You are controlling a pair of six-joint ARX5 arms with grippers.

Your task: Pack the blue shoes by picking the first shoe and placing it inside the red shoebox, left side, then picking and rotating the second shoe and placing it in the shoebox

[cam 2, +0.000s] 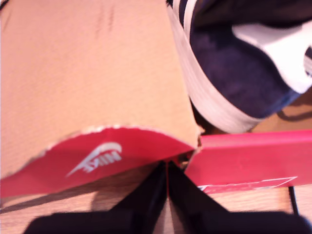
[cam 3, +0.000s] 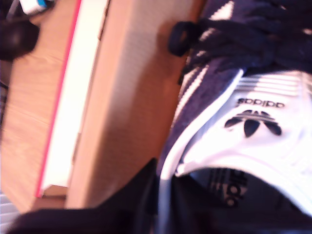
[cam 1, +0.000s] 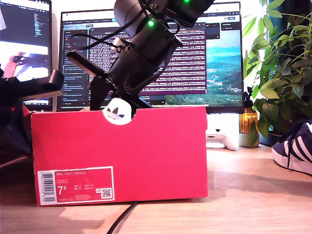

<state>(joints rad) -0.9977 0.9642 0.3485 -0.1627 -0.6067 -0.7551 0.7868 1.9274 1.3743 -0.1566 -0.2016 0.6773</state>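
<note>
Inside the red shoebox [cam 1: 161, 146], a blue shoe's [cam 3: 229, 122] collar is pinched by my second gripper [cam 3: 158, 195]; my first gripper [cam 2: 167, 183] is closed empty, monitors [cam 1: 161, 63] behind.

We are at an office desk [cam 1: 253, 195] of light wood. Behind it stand two computer monitors: a large monitor [cam 1: 195, 53] with code windows, and a second monitor [cam 1: 24, 48] at the exterior view's left. A leafy plant [cam 1: 282, 63] grows beside them.
</note>
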